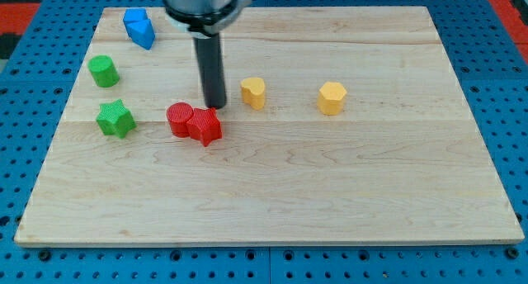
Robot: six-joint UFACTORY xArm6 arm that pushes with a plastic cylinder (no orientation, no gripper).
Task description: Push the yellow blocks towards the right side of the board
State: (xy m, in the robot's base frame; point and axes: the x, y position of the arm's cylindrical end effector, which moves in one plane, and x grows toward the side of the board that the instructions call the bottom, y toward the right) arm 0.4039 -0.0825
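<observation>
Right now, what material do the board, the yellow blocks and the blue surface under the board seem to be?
Board: pale wood, matte, with visible grain and plank seams. The two yellow blocks: probably plastic, with fine ridges like printed layers. Blue surface: a rigid panel with regular holes, perhaps painted metal or plastic.

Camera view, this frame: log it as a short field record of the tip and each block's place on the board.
tip: my tip just above the red star, at the view's left of the yellow heart
yellow hexagon: right of centre
red cylinder: touching the star
green cylinder, green star: left edge
blue block: top left
</observation>
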